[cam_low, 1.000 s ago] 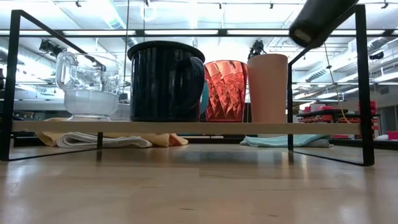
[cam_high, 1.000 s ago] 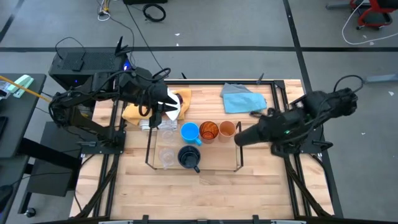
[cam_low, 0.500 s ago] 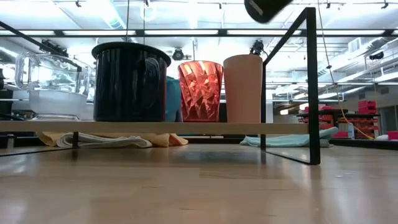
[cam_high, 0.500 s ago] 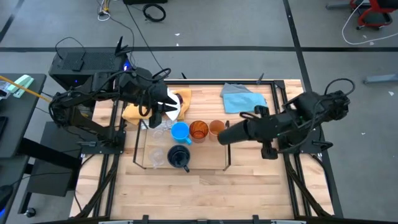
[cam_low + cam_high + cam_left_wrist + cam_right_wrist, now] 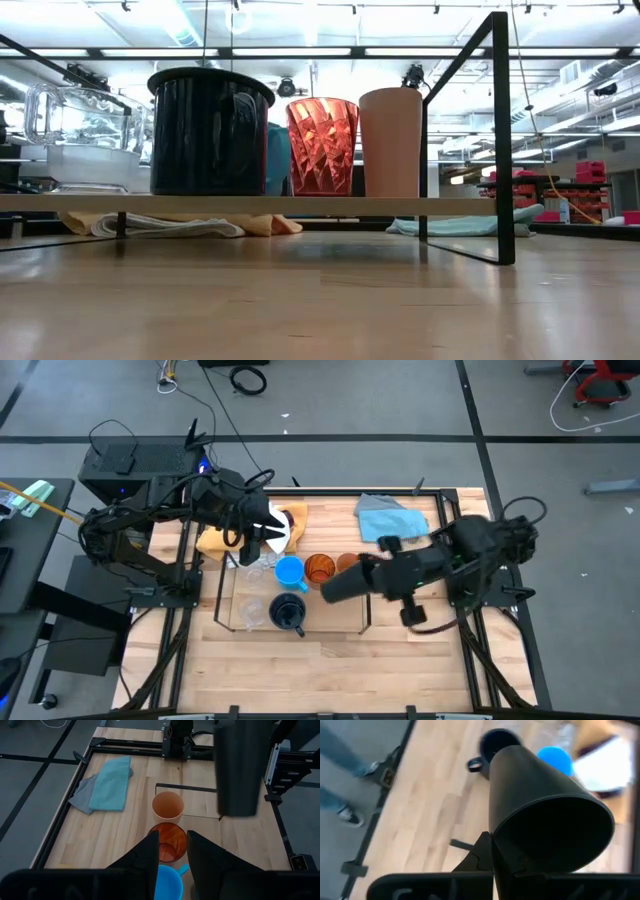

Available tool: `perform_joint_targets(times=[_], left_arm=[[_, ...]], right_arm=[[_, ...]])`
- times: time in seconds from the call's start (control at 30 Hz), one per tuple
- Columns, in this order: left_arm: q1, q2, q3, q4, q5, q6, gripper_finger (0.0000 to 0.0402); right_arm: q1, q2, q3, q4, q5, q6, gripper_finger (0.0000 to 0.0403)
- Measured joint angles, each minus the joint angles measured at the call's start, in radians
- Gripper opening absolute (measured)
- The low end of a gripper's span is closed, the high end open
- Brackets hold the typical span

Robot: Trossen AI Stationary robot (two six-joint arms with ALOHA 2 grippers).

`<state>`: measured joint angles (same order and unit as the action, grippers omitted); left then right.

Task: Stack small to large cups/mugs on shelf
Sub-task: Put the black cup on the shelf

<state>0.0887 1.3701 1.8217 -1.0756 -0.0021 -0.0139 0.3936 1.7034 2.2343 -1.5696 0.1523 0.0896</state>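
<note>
A: Where do the cups stand relative to the shelf point(image 5: 232, 592)?

B: All on it; the navy mug point(image 5: 288, 612) sits at its front edge beside a clear cup point(image 5: 250, 612); behind them run the light-blue mug point(image 5: 289, 572), the amber-orange tumbler point(image 5: 320, 570) and the small orange cup point(image 5: 347, 564).

A: And the right end effector point(image 5: 492, 851)?

B: It hangs over the shelf's right half; its fingers are clamped on the black cup point(image 5: 345, 583), which lies tilted on its side, base toward the navy mug.

A: The left one?

B: The left end effector point(image 5: 170, 851) hovers at the shelf's back left corner, above the cloths point(image 5: 285, 525); its fingers stand narrowly apart, holding nothing that I can see.
</note>
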Motion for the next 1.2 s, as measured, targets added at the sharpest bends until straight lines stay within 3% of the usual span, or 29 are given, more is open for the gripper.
perform_joint_targets(times=[0.33,0.63,1.2], left_arm=[[0.0,0.0,0.0,-0.021,0.0,-0.003,0.0107],[0.0,0.0,0.0,-0.025,0.0,-0.009,0.0107],[0.0,0.0,0.0,-0.025,0.0,-0.007,0.0107]], right_arm=[[-0.104,0.151,0.048,-0.002,-0.151,-0.143,0.0],[-0.149,0.239,0.048,-0.002,-0.242,-0.116,0.0],[-0.15,0.367,0.047,-0.002,-0.272,-0.006,0.0]])
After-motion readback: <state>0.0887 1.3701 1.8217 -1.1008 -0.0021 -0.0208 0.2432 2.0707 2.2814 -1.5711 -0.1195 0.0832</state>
